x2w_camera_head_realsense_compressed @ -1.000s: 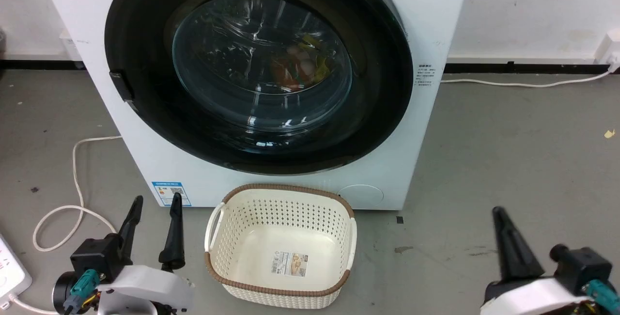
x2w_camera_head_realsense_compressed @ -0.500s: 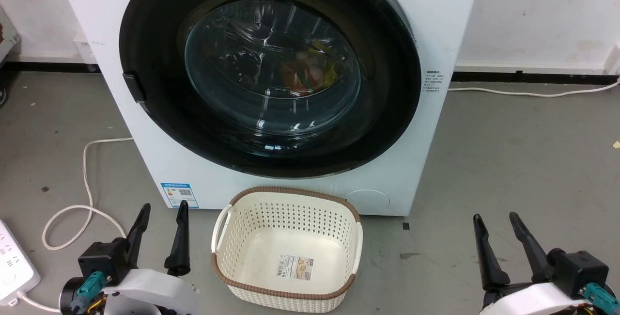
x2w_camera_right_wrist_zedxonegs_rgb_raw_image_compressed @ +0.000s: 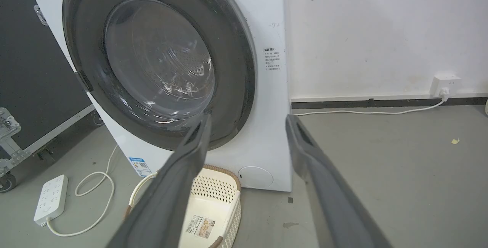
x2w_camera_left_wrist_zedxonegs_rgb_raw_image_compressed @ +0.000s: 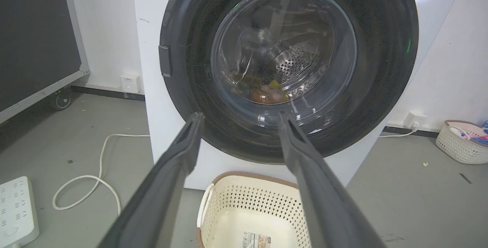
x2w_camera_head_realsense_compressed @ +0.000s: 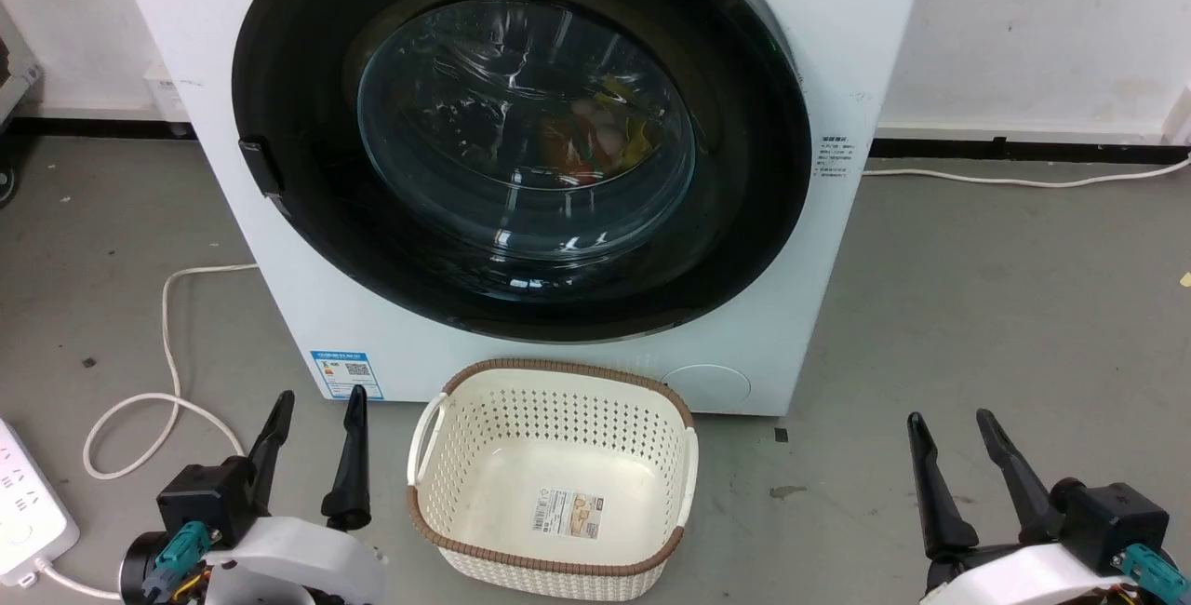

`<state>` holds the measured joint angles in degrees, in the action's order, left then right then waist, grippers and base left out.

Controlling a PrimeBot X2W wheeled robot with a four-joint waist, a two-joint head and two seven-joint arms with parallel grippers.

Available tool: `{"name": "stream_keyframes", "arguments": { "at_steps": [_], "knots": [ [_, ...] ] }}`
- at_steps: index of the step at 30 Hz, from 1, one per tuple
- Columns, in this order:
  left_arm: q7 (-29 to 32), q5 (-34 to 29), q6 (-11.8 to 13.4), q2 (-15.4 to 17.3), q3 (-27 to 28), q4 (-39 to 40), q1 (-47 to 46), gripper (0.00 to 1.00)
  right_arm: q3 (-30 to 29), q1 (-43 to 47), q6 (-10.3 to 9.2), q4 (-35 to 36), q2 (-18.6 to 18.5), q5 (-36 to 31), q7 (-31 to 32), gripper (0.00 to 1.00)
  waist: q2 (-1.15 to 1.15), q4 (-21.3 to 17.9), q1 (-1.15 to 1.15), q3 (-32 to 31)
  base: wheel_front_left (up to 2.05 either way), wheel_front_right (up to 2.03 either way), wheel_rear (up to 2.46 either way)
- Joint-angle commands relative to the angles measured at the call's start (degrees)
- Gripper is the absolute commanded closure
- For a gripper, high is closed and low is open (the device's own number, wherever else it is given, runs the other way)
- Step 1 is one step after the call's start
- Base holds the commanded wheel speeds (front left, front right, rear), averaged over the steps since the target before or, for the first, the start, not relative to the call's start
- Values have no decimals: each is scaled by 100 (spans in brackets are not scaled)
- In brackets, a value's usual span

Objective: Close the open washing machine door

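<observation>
- The washing machine door sits flat on the front of the big white washing machine. I see no gap between its black ring and the white front, so I think it is shut
- Through the round glass you can see some red and yellow clothes inside
- What changed: a second ago the whole head view sat a bit to one side. That means the camera moved, not the machine. The door looked just as flat then
- The right claw did change. A second ago it showed one finger. Now it shows two, spread apart and holding nothing. It is low on the right, well away from the door
- The left claw is spread apart too, with nothing in it. It is low on the left, just beside the cream basket, and it has hardly moved
- The basket stands on the floor right in front of the machine
- What this means: both claws are off the door and back near the robot, so the job looks done, with nothing left to push
</observation>
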<state>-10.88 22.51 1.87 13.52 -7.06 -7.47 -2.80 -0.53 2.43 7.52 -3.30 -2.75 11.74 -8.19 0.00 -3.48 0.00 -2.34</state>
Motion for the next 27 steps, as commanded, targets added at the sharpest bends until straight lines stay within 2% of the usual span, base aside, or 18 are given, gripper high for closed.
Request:
{"name": "stream_keyframes", "arguments": {
  "at_steps": [1, 8, 9, 27],
  "knots": [
    [-20, -12, 31, 16, -10, 1, -23, 0, 13, 75, -3, -25, -12, 47, -33, 0, 0, -7, 0, -2, 0, 0, 0],
    [-46, 0, 50, 50, -14, -70, -33, 0, 32, 70, -3, -63, -12, 74, -76, 0, 0, -8, 0, 17, 0, 0, 0],
    [-22, 2, 36, 20, 1, -69, -1, 100, 30, 0, 0, -43, 0, 41, -51, 100, 0, -8, 0, 19, 0, 0, 0],
    [108, -251, 14, -113, 88, 23, 31, 100, 31, -32, 0, 1, 0, -99, 49, 100, 0, 32, 0, 43, 0, 0, 0]
  ]
}}
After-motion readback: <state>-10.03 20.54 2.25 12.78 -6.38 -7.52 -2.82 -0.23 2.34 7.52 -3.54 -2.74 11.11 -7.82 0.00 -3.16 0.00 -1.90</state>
